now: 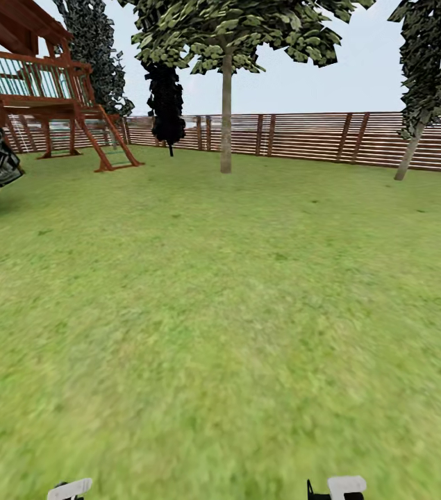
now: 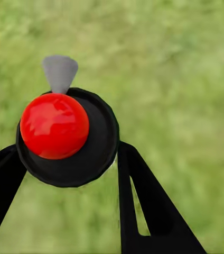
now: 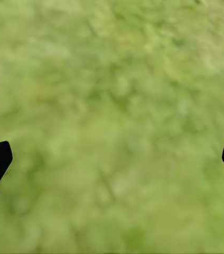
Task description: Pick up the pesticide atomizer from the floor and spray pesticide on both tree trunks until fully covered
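Left gripper (image 2: 70,174) clamped on the atomizer (image 2: 67,137): black fingers (image 2: 154,206) flank its round black body, red knob (image 2: 54,126) on top, grey nozzle (image 2: 59,71) pointing away from the wrist over grass; right gripper (image 3: 112,159) wide apart, nothing between its tips, lawn (image 3: 112,106) below.

Head view: both arms held low, just their white parts at the lower edge, left (image 1: 69,489) and right (image 1: 345,486); pose otherwise hidden.

Nearest tree (image 1: 226,42) stands well ahead, trunk (image 1: 226,118) upright in front of the fence (image 1: 317,139); second tree (image 1: 432,55) at far right, trunk (image 1: 410,154) leaning.

Judged step: transit to the first trunk. To do well: drive close, raise the left arm, aim nozzle square at the bark; sweep base to crown, then move round the trunk for full cover.
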Motion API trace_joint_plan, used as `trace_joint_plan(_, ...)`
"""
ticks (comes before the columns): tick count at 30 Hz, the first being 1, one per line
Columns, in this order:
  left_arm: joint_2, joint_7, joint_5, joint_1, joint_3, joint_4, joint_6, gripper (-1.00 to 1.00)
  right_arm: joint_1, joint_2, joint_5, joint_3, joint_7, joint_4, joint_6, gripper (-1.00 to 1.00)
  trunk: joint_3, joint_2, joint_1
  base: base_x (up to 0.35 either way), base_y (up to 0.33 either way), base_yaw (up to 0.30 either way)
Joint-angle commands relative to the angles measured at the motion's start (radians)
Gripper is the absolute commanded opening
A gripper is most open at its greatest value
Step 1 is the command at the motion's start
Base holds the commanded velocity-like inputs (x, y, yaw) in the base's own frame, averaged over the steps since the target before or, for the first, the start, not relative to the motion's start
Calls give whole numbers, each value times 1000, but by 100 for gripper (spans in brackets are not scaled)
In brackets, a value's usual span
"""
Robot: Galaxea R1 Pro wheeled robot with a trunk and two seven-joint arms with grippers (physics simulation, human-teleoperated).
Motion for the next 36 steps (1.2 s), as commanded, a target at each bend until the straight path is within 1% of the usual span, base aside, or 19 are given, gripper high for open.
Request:
trace_joint_plan(1,0,0,-10,-1,8,1,-4,-100,-1,0,11,-5,-6,1,-2,100,-1,0,0,339,0,0)
trace_joint_plan(36,0,0,-10,-1,7,1,-4,-100,-1,0,11,-5,-6,1,-2,100,-1,0,0,339,0,0)
